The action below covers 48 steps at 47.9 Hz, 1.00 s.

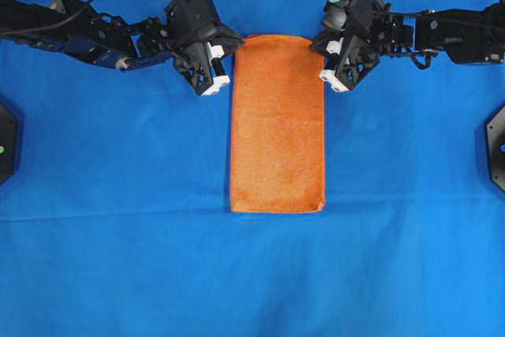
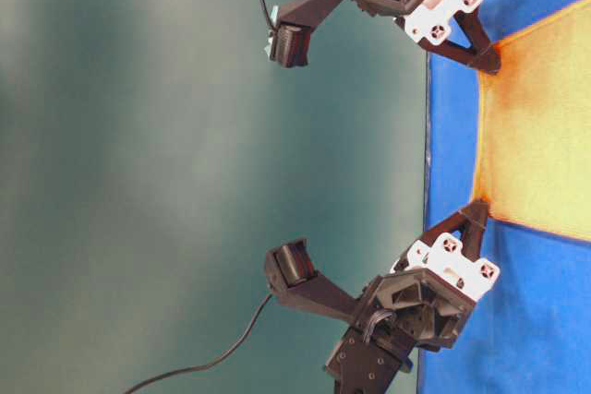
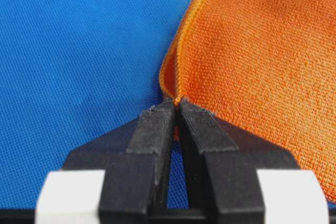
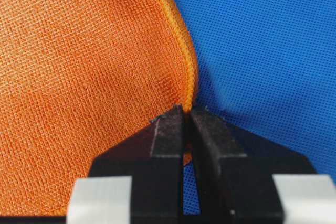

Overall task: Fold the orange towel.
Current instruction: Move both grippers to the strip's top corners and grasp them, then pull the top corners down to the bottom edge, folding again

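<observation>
The orange towel [image 1: 276,124] lies flat on the blue cloth as a long rectangle, its short edges far and near. My left gripper [image 1: 235,42] is shut on the towel's far left corner. In the left wrist view the closed gripper [image 3: 177,103] pinches the stitched hem of the towel [image 3: 262,51], which lifts slightly at the tips. My right gripper [image 1: 315,43] is shut on the far right corner. In the right wrist view the gripper [image 4: 186,109] clamps the hem of the towel [image 4: 89,77]. The table-level view shows the towel [image 2: 540,126] held at both corners.
The large blue cloth [image 1: 118,195] covers the whole table under the towel. Black arm mounts sit at the left edge [image 1: 6,140] and the right edge [image 1: 497,144]. Both arms stretch in from the far corners.
</observation>
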### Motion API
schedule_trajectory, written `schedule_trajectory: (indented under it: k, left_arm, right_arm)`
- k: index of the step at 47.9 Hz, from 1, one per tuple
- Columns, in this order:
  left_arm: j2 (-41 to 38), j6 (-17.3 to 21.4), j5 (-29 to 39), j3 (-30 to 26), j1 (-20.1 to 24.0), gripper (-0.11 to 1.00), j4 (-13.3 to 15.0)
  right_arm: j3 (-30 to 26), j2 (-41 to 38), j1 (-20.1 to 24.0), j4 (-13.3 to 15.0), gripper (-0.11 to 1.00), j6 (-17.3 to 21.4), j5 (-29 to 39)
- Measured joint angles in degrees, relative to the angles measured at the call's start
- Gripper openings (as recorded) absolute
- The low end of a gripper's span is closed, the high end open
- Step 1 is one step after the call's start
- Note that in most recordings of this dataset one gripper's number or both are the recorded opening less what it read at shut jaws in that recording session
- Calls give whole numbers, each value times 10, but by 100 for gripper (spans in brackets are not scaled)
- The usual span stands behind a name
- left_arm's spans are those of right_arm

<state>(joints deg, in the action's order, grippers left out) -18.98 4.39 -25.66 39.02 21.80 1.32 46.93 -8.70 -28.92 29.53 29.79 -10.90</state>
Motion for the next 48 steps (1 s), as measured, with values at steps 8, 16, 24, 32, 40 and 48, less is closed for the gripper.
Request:
schedule_trajectory:
  k: [8,16,24,32,40,48]
  left_arm:
    - [2,9,9,-1,0,1,1]
    - [42,33,34,3,-1,1,0]
    - [78,37,45,11,-12,1,1]
    - [81,37,46,15,-26,1,1]
    - [94,37,59,23,-39,1,0]
    - [130,38,88,38,-68,1,1]
  right_arm:
    - [-1,1,2,-2,4,4,-2]
    - [4,36,7,-3,4,6,15]
    - [4,75,23,-3,4,6,43]
    - [4,80,27,-4,4,6,48]
    - [6,85,42,-5,4,11,51]
    - [11,113,84,-16,4,18,82]
